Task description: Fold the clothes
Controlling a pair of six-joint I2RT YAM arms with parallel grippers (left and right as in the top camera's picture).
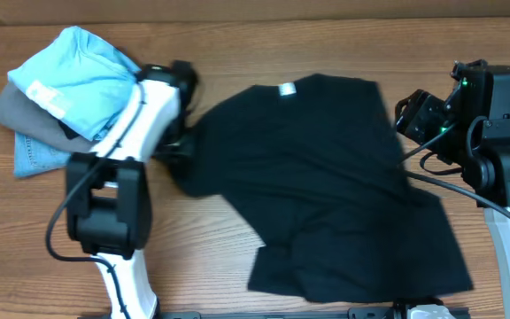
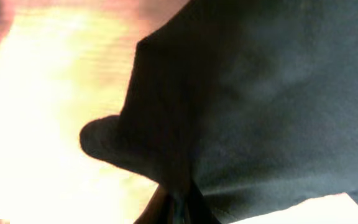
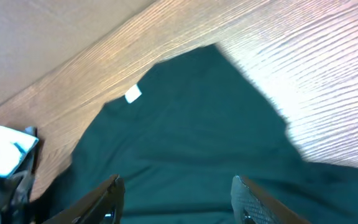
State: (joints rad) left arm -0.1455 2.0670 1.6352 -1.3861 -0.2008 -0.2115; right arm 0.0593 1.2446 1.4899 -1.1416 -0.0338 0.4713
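**Desk:** What lies left of the black T-shirt (image 1: pixel 326 177)?

**Me:** A pile well to its upper left: a light blue garment (image 1: pixel 78 75) on a grey one (image 1: pixel 16 111), with denim (image 1: pixel 34 159) below. There is a white patch on the blue one, but I can't read it.

**Desk:** And your left gripper (image 1: pixel 178 146)?

**Me:** It's at the shirt's left edge, by the sleeve. In my left wrist view dark cloth covers the middle and right of the frame and bunches toward the jaws, hiding them. I cannot tell whether it is pinching the cloth or only resting against it.

**Desk:** Where is the shirt, and how will it handle?

**Me:** It's spread across the middle of the table (image 1: pixel 237 35), skewed, with its hem toward the near right. It looks light, limp and thin. I expect it to drape and drag rather than slide as a sheet. I would take it at the shoulders or the hem corners, one layer at a time.

**Desk:** Any label?

**Me:** There is a white neck tag (image 3: pixel 133 94) at the collar, on the shirt's far edge. It's too small to read.

**Desk:** And the right gripper (image 3: pixel 176 186)?

**Me:** It's over the shirt's right shoulder, fingers partly open and holding nothing.
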